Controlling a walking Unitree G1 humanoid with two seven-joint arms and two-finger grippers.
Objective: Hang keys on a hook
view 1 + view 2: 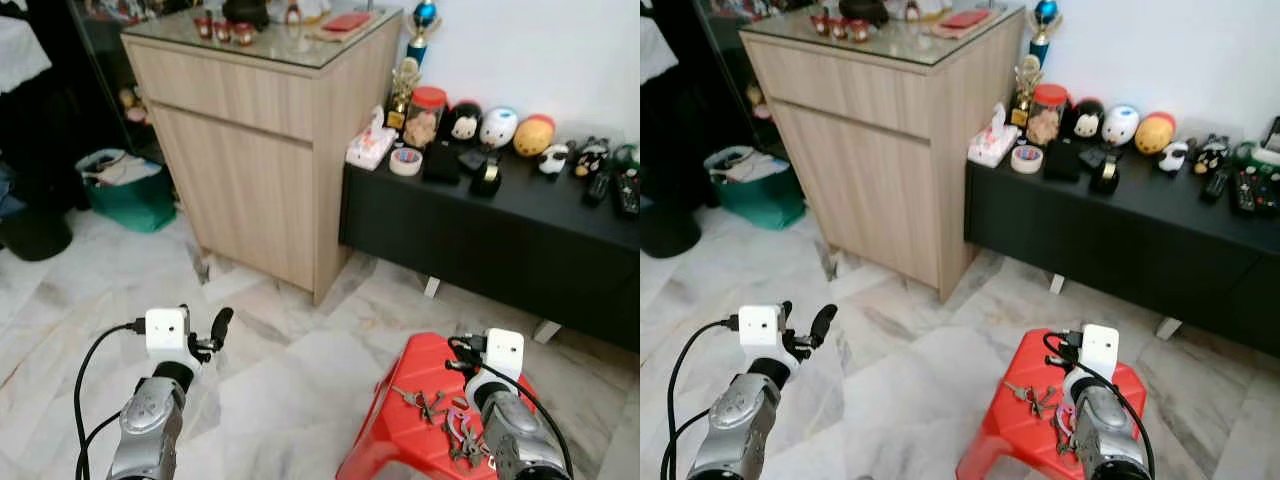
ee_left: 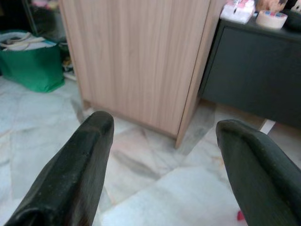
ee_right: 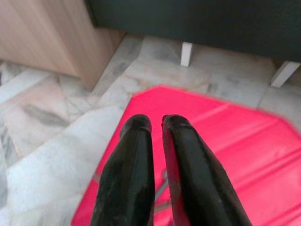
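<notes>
Right gripper: our right gripper hangs over the near part of the red plastic stool, its two black fingers drawn nearly together with only a slit between them and nothing held.
Left gripper: our left gripper is raised over the marble floor to the left, spread wide and empty.
Keys: the bunch of keys lies flat on the stool top, just left of our right wrist, partly hidden by it.
Lie of the keys: the bunch spreads from far left to near right; single keys fan out, so we cannot give one clear heading.
Handling: we judge it light, hard metal, loose and jangly, apt to slide on smooth plastic; the ring looks the best hold, since it must go over the hook.
Surroundings: a wooden cabinet stands far left, a black low sideboard far right.
Hook: we cannot make one out.
</notes>
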